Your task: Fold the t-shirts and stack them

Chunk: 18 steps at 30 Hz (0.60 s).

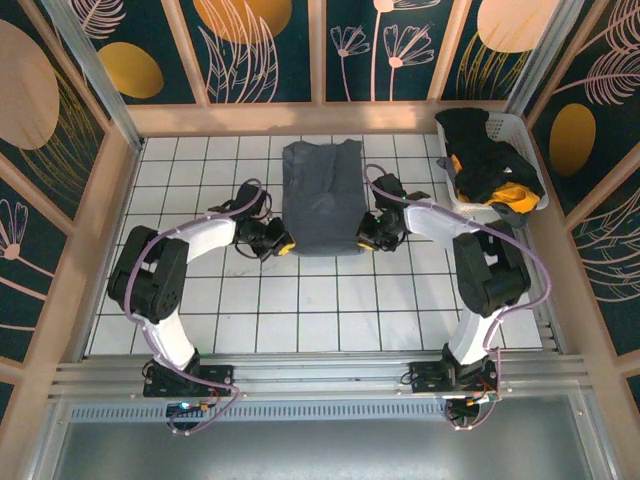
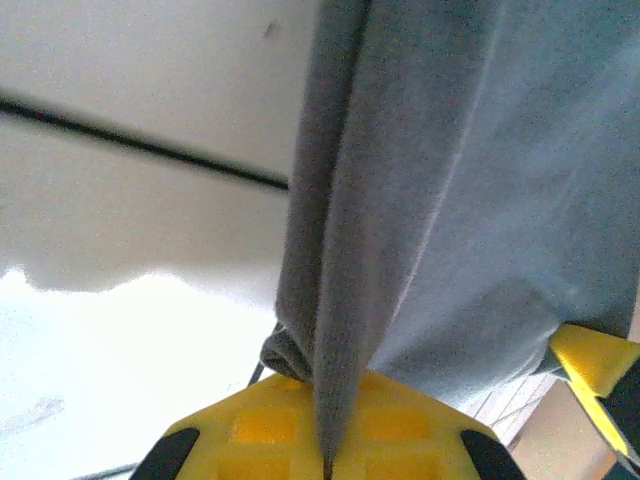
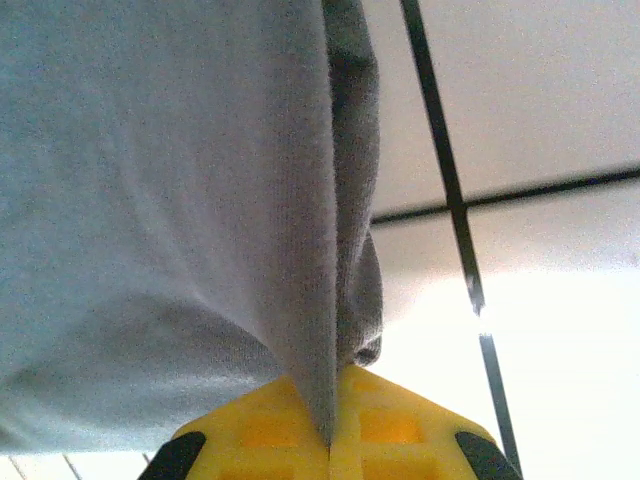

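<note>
A slate-grey t-shirt (image 1: 320,195) lies flat in a long folded rectangle at the middle back of the tiled table (image 1: 200,310). My left gripper (image 1: 283,245) is shut on its near left corner; in the left wrist view the grey cloth (image 2: 450,200) runs down into the closed yellow fingers (image 2: 260,425). My right gripper (image 1: 364,241) is shut on the near right corner, the grey cloth (image 3: 170,200) pinched between its yellow fingers (image 3: 385,425). Other t-shirts, black (image 1: 478,150) and orange-yellow (image 1: 512,193), are heaped in the basket.
A white plastic laundry basket (image 1: 530,160) sits at the back right corner of the table. Wooden frame rails (image 1: 300,118) and patterned panels wall in the table on three sides. Open tiles lie in front of the grey shirt.
</note>
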Tool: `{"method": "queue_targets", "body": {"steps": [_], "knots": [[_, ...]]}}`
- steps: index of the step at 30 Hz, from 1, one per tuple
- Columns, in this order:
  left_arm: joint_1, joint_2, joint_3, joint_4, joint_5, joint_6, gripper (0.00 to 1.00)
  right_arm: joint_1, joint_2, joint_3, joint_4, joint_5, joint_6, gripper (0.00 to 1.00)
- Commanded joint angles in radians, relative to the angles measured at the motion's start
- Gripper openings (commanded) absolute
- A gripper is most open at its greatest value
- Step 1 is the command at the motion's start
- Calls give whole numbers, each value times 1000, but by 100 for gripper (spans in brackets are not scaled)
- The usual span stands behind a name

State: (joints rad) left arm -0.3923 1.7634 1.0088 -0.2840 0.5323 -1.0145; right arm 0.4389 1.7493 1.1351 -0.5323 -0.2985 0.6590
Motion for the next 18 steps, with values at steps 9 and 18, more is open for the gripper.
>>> {"method": "queue_targets", "body": {"steps": [9, 18], "knots": [[-16, -371, -201, -167, 48, -63, 0, 149, -308, -77, -217, -12, 32, 0], [7, -392, 30, -197, -77, -165, 0, 64, -231, 166, -262, -34, 131, 0]]}}
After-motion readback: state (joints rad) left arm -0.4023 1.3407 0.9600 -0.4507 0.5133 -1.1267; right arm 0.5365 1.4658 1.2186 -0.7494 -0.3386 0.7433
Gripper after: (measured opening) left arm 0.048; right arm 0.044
